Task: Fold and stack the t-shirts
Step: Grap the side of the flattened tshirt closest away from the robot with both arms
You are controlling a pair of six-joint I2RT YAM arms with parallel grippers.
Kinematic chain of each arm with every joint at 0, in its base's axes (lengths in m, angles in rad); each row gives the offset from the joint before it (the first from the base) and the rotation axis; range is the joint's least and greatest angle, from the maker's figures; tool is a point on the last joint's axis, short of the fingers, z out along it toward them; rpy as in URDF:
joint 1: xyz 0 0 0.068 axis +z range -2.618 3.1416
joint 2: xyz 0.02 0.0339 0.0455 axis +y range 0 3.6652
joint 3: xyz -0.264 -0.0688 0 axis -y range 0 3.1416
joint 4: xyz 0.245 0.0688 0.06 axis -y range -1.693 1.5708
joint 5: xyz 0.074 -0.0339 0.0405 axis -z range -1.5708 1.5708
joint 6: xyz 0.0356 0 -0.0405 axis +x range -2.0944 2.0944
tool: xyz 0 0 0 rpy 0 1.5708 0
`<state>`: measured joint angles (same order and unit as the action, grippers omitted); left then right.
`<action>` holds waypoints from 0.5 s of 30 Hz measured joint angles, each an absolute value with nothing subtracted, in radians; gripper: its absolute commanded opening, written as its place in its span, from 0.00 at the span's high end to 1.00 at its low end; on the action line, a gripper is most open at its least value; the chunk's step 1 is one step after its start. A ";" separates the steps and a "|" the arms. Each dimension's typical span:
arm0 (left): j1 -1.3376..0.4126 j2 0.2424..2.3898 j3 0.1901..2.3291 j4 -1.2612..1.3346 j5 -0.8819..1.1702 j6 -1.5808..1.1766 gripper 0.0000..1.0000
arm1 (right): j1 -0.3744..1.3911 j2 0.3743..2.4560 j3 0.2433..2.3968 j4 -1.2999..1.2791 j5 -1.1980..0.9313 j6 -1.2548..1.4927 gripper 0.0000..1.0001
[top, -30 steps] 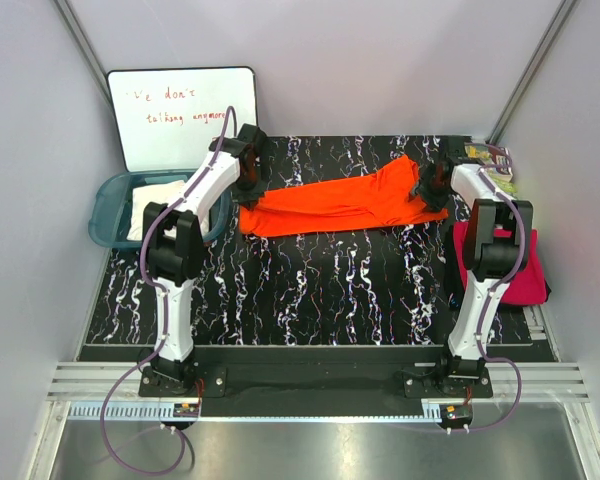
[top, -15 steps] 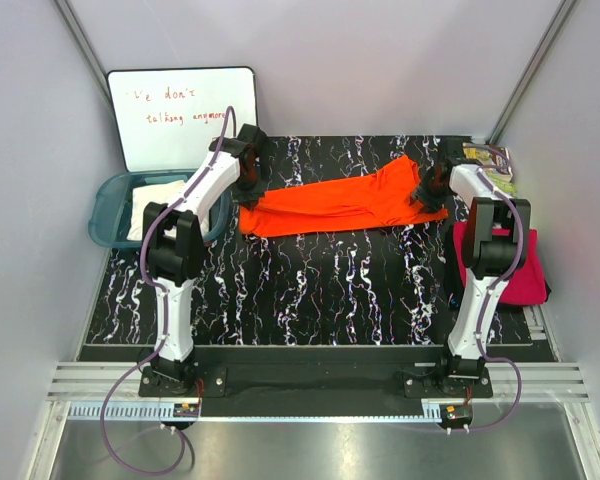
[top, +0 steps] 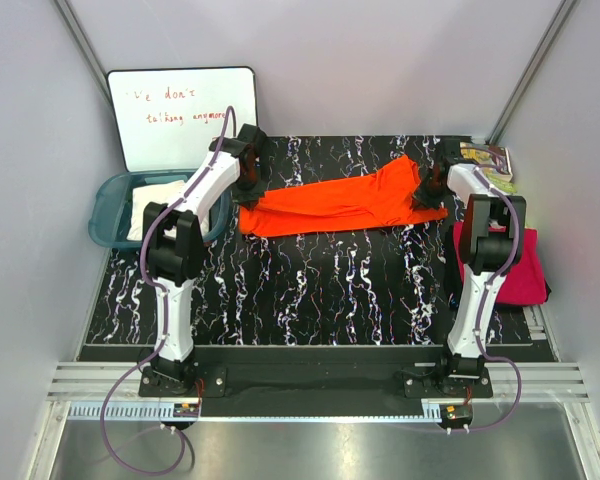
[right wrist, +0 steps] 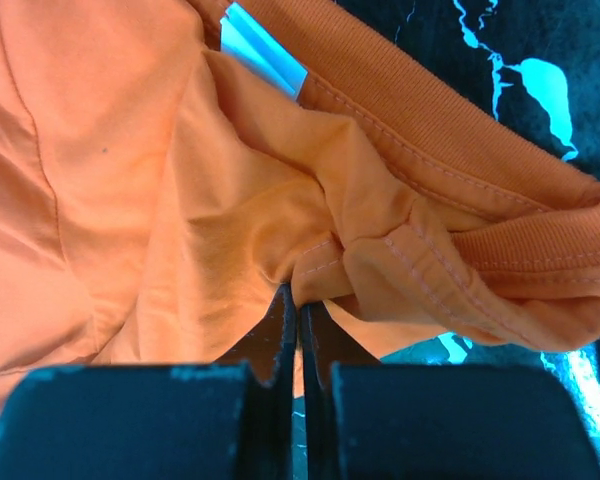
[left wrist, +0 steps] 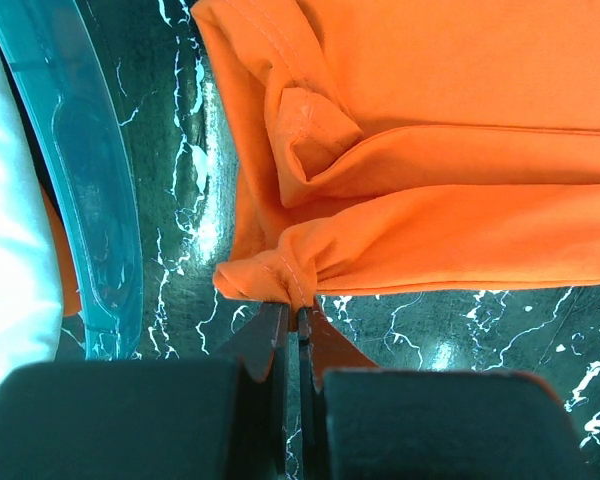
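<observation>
An orange t-shirt (top: 340,203) lies folded into a long band across the far half of the table. My left gripper (top: 250,192) is shut on the hem corner at its left end (left wrist: 290,285). At the right end my right gripper (top: 425,190) is shut on bunched fabric (right wrist: 325,270) beside the ribbed collar (right wrist: 480,170). A magenta-pink t-shirt (top: 525,275) lies at the table's right edge, partly behind the right arm. A cream-white t-shirt (top: 150,205) sits in the teal tub (top: 105,215).
A whiteboard (top: 180,115) leans on the back wall behind the tub. Colourful booklets (top: 488,160) lie at the far right corner. The tub's rim (left wrist: 90,200) stands close to the left of my left gripper.
My right gripper has closed on the orange t-shirt's right end, and the right arm's wrist has shifted slightly. The left arm and the shirt have stayed put.
</observation>
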<state>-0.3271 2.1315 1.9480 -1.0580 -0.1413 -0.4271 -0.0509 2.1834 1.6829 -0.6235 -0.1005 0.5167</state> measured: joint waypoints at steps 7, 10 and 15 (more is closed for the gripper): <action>-0.327 2.131 1.948 -1.067 -0.154 -0.427 1.00 | -0.051 2.101 1.684 -0.630 -0.101 0.517 1.00; -0.327 2.132 1.957 -1.077 -0.160 -0.427 1.00 | -0.051 2.077 1.734 -0.636 -0.112 0.517 1.00; -0.322 2.148 2.002 -1.088 -0.168 -0.426 1.00 | -0.049 2.117 1.875 -0.635 -0.128 0.517 0.99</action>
<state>-0.3222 2.1475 2.0018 -1.0882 -0.1680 -0.4263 -0.0494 2.1170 1.8751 -0.6353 -0.1284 0.5175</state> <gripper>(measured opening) 0.025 0.012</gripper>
